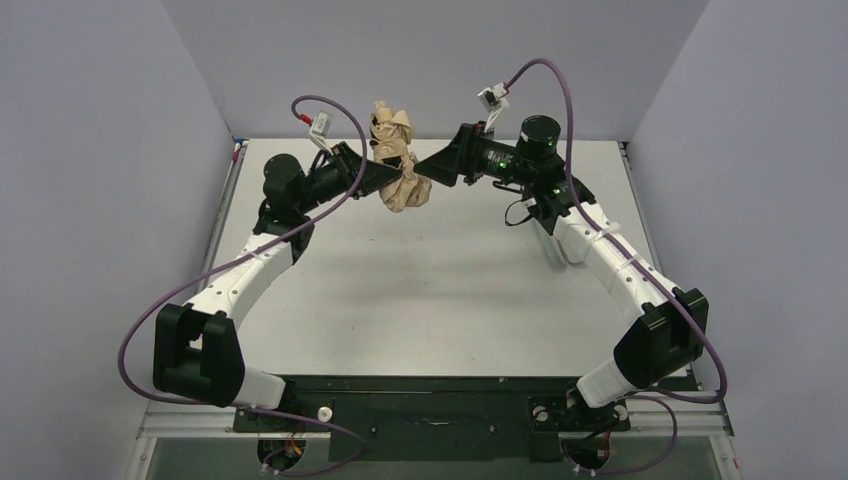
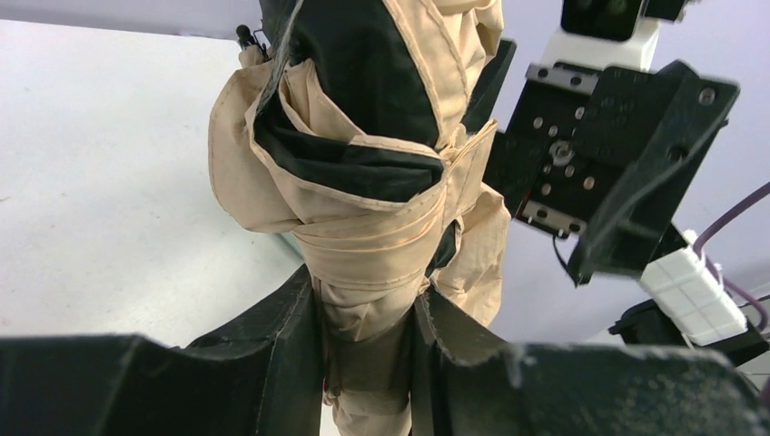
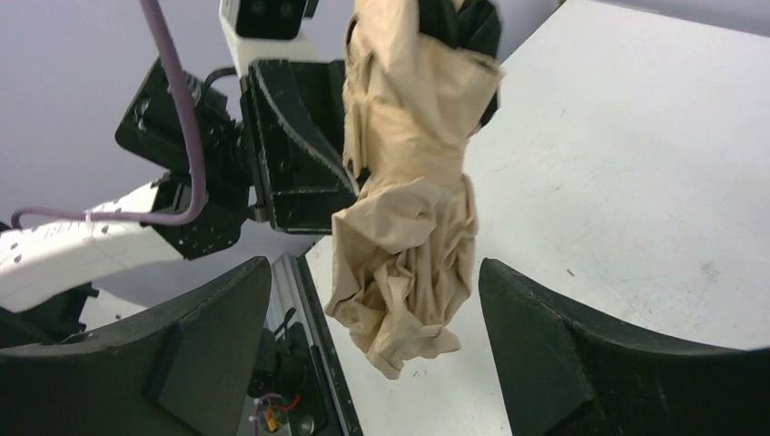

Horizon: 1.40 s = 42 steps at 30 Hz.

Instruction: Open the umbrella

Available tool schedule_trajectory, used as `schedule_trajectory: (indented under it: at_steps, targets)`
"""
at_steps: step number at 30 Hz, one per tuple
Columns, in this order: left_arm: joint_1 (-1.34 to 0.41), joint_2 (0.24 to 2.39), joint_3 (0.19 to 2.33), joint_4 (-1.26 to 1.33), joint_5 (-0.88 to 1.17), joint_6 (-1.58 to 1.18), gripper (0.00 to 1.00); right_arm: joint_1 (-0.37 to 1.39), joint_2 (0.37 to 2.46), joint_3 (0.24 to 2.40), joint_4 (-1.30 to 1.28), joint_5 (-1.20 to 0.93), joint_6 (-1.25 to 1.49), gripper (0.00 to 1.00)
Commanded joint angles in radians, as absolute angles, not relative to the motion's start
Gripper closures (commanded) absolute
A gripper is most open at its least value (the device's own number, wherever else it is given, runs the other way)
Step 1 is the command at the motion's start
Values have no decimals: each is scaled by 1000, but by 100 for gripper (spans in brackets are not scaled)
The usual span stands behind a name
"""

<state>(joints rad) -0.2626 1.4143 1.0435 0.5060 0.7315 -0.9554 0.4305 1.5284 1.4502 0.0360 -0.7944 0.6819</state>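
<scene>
The umbrella (image 1: 398, 160) is folded, a crumpled peach-tan bundle with black lining showing, held in the air over the back middle of the table. My left gripper (image 1: 383, 178) is shut on its tan fabric (image 2: 368, 272), which is pinched between the two black fingers (image 2: 281, 363). My right gripper (image 1: 428, 166) is open wide; the loose lower end of the umbrella (image 3: 409, 263) hangs between its fingers (image 3: 545, 336) without touching them. The right gripper also shows in the left wrist view (image 2: 617, 154). The shaft and the handle are hidden.
A pale oblong object (image 1: 556, 246) lies on the white table (image 1: 420, 290), partly under my right forearm. Grey walls close in the back and both sides. A metal rail (image 1: 230, 190) runs along the table's left edge.
</scene>
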Motion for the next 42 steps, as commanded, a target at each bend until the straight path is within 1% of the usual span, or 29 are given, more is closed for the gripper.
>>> schedule_trajectory:
  at_steps: [1, 8, 13, 15, 16, 18, 19, 20, 21, 22, 24, 28, 31, 32, 34, 35, 36, 37, 38, 39, 40, 41, 42]
  targets:
    - [-277, 1413, 1116, 683, 731, -1049, 100, 491, 1494, 1443, -9, -811, 553, 20]
    - [-303, 1416, 1154, 685, 745, -1061, 100, 544, 1541, 1485, -52, -795, 483, 21]
    - [-304, 1421, 1169, 692, 747, -1072, 100, 571, 1542, 1470, -50, -814, 460, 26]
    - [-305, 1420, 1168, 701, 752, -1078, 100, 574, 1541, 1460, -49, -818, 456, 34]
    - [-305, 1420, 1167, 705, 756, -1084, 100, 576, 1542, 1459, -48, -819, 455, 41]
    - [-306, 1419, 1163, 723, 762, -1094, 100, 577, 1550, 1464, -51, -821, 461, 50]
    - [-306, 1418, 1161, 735, 764, -1096, 100, 578, 1557, 1467, -53, -821, 465, 51]
    - [-307, 1418, 1160, 742, 767, -1100, 100, 577, 1561, 1468, -60, -817, 473, 50]
    - [-308, 1416, 1161, 756, 772, -1101, 100, 578, 1568, 1469, -65, -814, 476, 46]
    - [-308, 1415, 1161, 762, 774, -1102, 100, 577, 1570, 1469, -70, -813, 484, 38]
    - [-308, 1411, 1162, 770, 779, -1101, 100, 576, 1579, 1467, -72, -809, 499, 32]
    - [-308, 1406, 1156, 777, 779, -1099, 100, 574, 1592, 1470, -56, -809, 532, 35]
    - [-308, 1404, 1156, 788, 781, -1100, 100, 572, 1605, 1471, -57, -799, 556, 32]
    - [-308, 1404, 1156, 792, 781, -1101, 100, 571, 1609, 1470, -56, -800, 557, 33]
    - [-309, 1405, 1159, 792, 780, -1099, 100, 571, 1612, 1465, -56, -805, 558, 45]
    - [-309, 1406, 1159, 792, 782, -1099, 100, 572, 1614, 1461, -51, -820, 560, 63]
    - [-308, 1405, 1159, 788, 781, -1097, 100, 571, 1614, 1459, -42, -827, 560, 71]
    - [-308, 1405, 1158, 785, 777, -1094, 100, 572, 1615, 1459, -40, -834, 558, 87]
    - [-306, 1405, 1156, 778, 775, -1085, 100, 570, 1614, 1462, -46, -837, 554, 93]
    - [-300, 1404, 1155, 771, 771, -1077, 95, 568, 1613, 1464, -52, -842, 543, 100]
    - [-296, 1402, 1153, 752, 767, -1073, 90, 564, 1612, 1468, -64, -843, 538, 100]
    - [-285, 1401, 1151, 739, 759, -1062, 81, 560, 1610, 1470, -82, -845, 522, 100]
    - [-279, 1399, 1150, 711, 747, -1054, 68, 557, 1608, 1476, -95, -844, 512, 100]
